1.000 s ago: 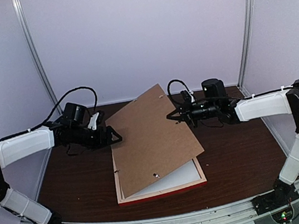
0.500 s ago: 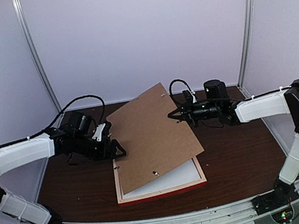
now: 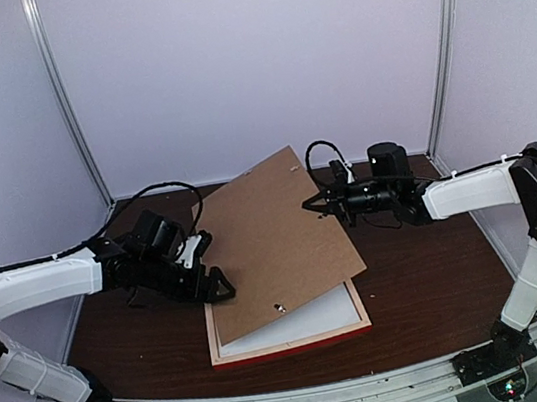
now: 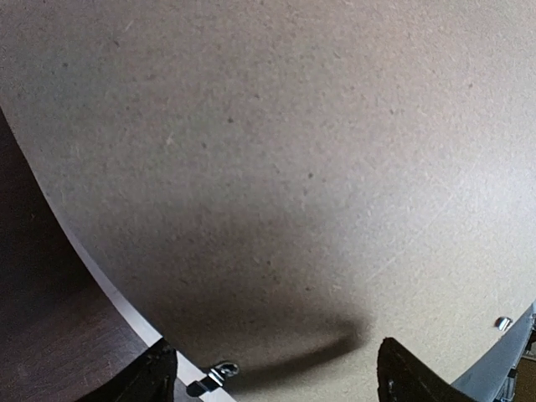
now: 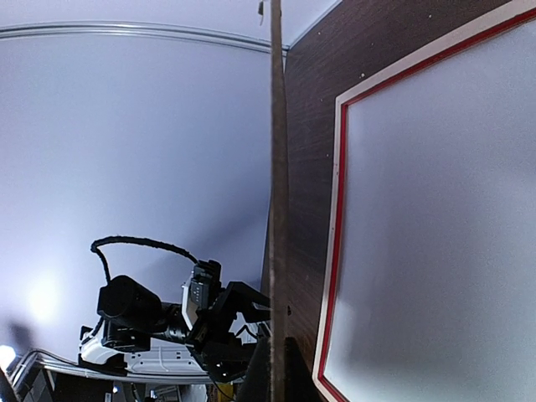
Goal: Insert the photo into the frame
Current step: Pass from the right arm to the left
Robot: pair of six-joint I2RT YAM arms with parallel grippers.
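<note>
A dark brown wood-grain table (image 3: 422, 279) sits inside a booth of pale lavender-white walls (image 3: 258, 61), with thin metal uprights (image 3: 66, 100) in the far corners and a ribbed aluminium rail (image 3: 308, 397) along the near edge.

The large thin rectangular wooden frame (image 3: 295, 344) lies flat near the front of the table. Its pale bare back faces up and its glossy red edge faces the near rail. A white sheet (image 3: 316, 317) shows inside it; I cannot tell whether this is the photo's back.

A plain brown fibreboard backing panel (image 3: 270, 241) slants over the frame. Its left edge is down in the frame and its far corner is raised.

The right gripper (image 3: 309, 202) is clamped tight on the panel's raised right edge. From its wrist the panel is seen edge-on (image 5: 278, 209), running up from between the fingers (image 5: 286, 373).

The left gripper (image 3: 213, 270) stands spread wide at the panel's left edge and grips nothing. Its wrist view shows both fingertips (image 4: 159, 373) low over the brown face, close to a small metal clip (image 4: 219, 371). Whether they touch the panel cannot be told.
</note>
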